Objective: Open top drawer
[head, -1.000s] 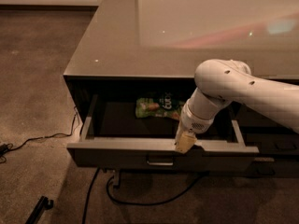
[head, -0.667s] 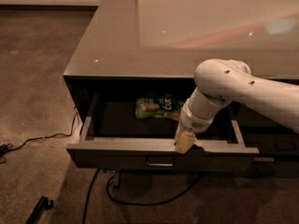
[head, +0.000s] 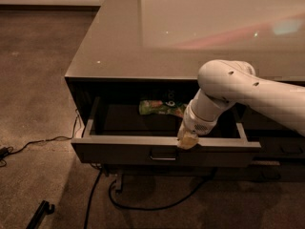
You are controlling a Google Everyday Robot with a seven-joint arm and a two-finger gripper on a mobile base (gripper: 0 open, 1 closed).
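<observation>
The top drawer sits at about 6 o'clock in the view, under the front edge of the glossy surface. It is drawn well out of the cabinet, so its dark inner floor and both side walls show. Its small loop handle is at the middle of the front. A green packet lies at the back of the drawer, at 12 o'clock from the handle.

The gripper is at the top rim of the drawer front, at about 1 o'clock from the handle and close beside it. Whether it is spread or pressed together I cannot tell. The white arm reaches in from 3 o'clock.

Black cables trail over the floor at 7 o'clock.

The opening looks largely done. What is left, at most, is a little more pull and letting go of the rim.
</observation>
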